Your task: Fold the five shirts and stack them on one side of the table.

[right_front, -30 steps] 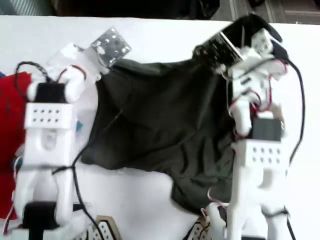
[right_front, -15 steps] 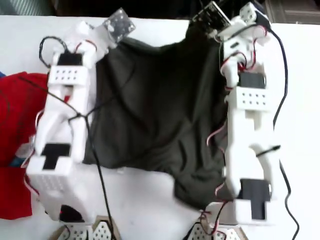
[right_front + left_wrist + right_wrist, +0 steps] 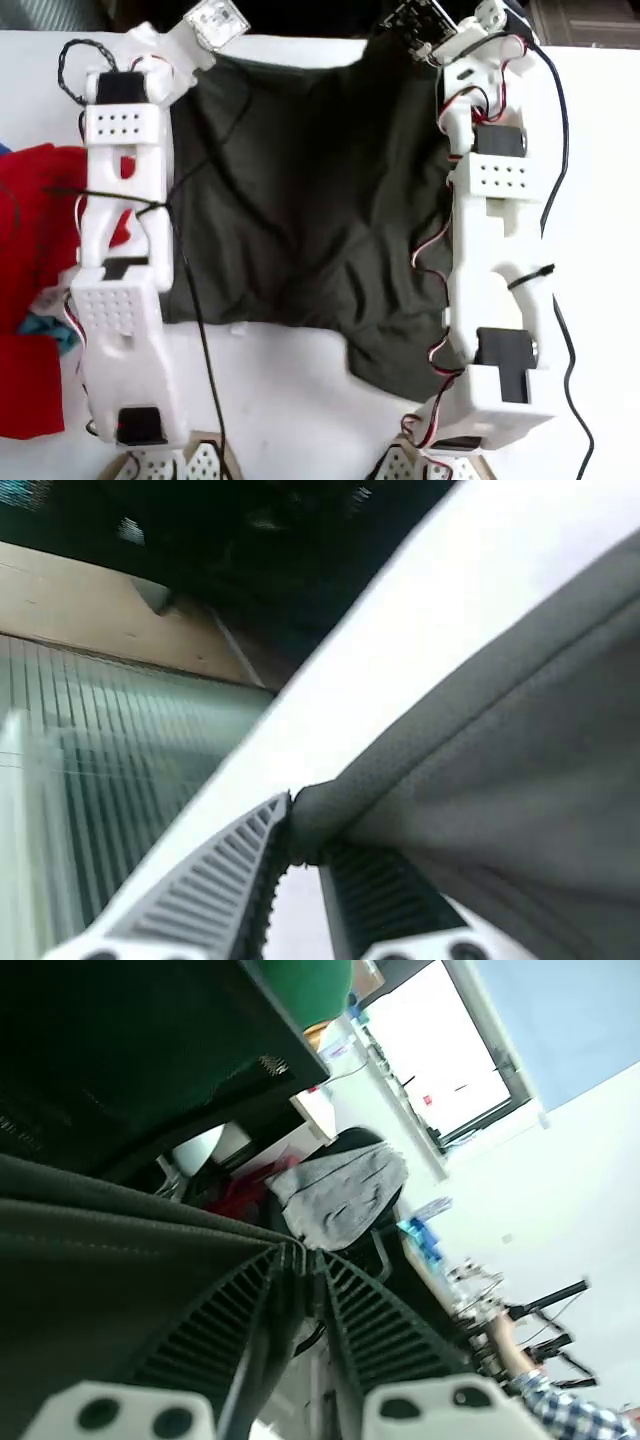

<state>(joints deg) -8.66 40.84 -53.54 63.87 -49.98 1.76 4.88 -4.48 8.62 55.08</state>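
Observation:
A dark grey shirt (image 3: 310, 200) lies spread between the two arms, stretched toward the table's far edge. The left gripper (image 3: 205, 45) holds its far left corner at the far edge; in the left wrist view the gripper (image 3: 300, 855) is shut on the shirt's hem (image 3: 330, 800). The right gripper (image 3: 420, 30) holds the far right corner, lifted slightly; its wrist view shows the gripper (image 3: 300, 1260) shut on dark cloth (image 3: 120, 1230). A red shirt (image 3: 35, 250) lies at the table's left side, partly under the left arm.
The white table (image 3: 290, 400) shows bare in front of the dark shirt and to the right of the right arm. A bit of blue cloth (image 3: 45, 325) peeks out by the red shirt. Both arm bases stand at the near edge.
Both arms have stretched out toward the far edge, pulling the dark shirt's far corners away and flattening it. The cloth now lies smoother and reaches the far edge.

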